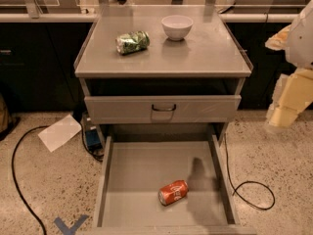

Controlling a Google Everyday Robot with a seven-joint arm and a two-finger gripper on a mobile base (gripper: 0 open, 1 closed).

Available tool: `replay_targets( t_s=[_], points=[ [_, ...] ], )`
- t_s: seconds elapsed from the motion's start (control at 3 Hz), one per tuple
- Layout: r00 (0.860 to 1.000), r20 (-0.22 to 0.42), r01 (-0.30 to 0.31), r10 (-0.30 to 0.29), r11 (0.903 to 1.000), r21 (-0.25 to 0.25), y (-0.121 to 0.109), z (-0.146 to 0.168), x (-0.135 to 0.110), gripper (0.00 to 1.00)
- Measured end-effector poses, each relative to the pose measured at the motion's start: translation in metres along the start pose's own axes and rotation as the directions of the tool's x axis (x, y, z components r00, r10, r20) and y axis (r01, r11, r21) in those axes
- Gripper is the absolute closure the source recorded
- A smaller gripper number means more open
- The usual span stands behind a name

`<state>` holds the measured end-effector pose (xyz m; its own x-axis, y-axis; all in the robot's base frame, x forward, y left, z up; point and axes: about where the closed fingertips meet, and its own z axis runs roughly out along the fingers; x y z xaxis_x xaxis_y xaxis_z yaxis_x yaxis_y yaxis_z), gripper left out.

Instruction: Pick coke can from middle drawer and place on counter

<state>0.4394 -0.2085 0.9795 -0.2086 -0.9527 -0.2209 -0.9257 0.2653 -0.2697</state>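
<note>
Now the coke can (173,192) lies on its side in the middle drawer (142,173), near the front, with its long axis from 8 to 2 o'clock. It is toward 8 o'clock from my gripper (287,104), which is spread. I count one coke can, and one green can (132,42) and one bowl (177,27) on the counter (205,55).

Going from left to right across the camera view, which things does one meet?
White paper on the floor → green can on the counter → white bowl → gripper, beside the cabinet at the right edge. The coke can in the middle drawer lines up with the bowl, so it is left out.
</note>
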Motion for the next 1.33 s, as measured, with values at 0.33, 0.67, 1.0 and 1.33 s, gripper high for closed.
replay_targets(
  t_s=[0.33, 0.67, 1.0, 1.33],
  points=[
    [0.998, 0.062, -0.017, 0.018, 0.9998, -0.013, 0.01, 0.029, -0.003, 0.0],
    [0.991, 0.122, -0.044, 0.05, 0.9977, -0.051, 0.026, 0.081, -0.007, 0.0],
    [0.984, 0.159, -0.067, 0.085, 0.9913, -0.113, 0.045, 0.138, -0.008, 0.0],
    [0.977, 0.189, -0.071, 0.104, 0.982, -0.175, 0.062, 0.189, -0.009, 0.0]
  ],
)
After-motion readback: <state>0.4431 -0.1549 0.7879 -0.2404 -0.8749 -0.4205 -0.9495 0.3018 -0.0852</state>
